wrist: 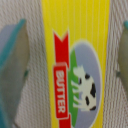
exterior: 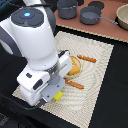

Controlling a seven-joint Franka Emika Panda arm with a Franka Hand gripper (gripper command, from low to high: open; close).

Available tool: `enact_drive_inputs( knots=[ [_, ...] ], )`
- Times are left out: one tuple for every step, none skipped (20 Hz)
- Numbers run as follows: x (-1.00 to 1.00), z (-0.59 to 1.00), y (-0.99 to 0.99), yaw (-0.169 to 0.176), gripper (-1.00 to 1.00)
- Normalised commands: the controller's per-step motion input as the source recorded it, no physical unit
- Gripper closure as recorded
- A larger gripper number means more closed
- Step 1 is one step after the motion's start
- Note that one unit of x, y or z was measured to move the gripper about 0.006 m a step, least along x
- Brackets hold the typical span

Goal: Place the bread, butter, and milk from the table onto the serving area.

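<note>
The butter (wrist: 75,65), a yellow box with a red-and-white label, lies flat on the striped cream serving area (exterior: 95,75). In the exterior view only its yellow end (exterior: 58,95) shows under my hand. My gripper (wrist: 72,55) is open, with one finger (wrist: 12,55) on each side of the box and a strip of mat showing between each finger and the box. In the exterior view the gripper (exterior: 54,91) is low over the mat's near part. The round tan plate (exterior: 76,66) is partly hidden by my arm. What looks like the bread lies on the plate. I cannot make out the milk.
Two orange sticks (exterior: 86,58) (exterior: 75,84) lie beside the plate. A brown board with grey pots (exterior: 90,15) stands at the back, with a tan bowl (exterior: 123,15) at the exterior view's right. The black table (exterior: 117,95) surrounds the mat.
</note>
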Motion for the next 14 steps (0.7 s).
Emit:
enact_drive_inputs(
  knots=[
    [0.21,0.88,0.03,-0.005,-1.0],
    [0.09,0.77,0.13,-0.01,-1.0],
    [0.0,0.65,0.22,-0.016,-1.0],
    [-0.05,0.47,0.27,0.0,-1.0],
    [-0.16,0.36,0.35,0.0,-1.0],
    [-0.35,0.33,0.44,0.0,-1.0],
    [-0.44,0.33,0.53,0.0,-1.0],
    [-0.56,0.36,0.71,0.02,-1.0],
    [-0.68,0.37,0.69,0.034,-1.0],
    [-0.74,0.3,0.66,0.041,-1.0],
    [-0.75,0.26,0.63,0.045,-1.0],
    [-0.73,0.22,0.59,0.055,-1.0],
    [-0.72,0.17,0.55,0.065,-1.0],
    [-0.72,0.11,0.53,0.071,-1.0]
  ],
)
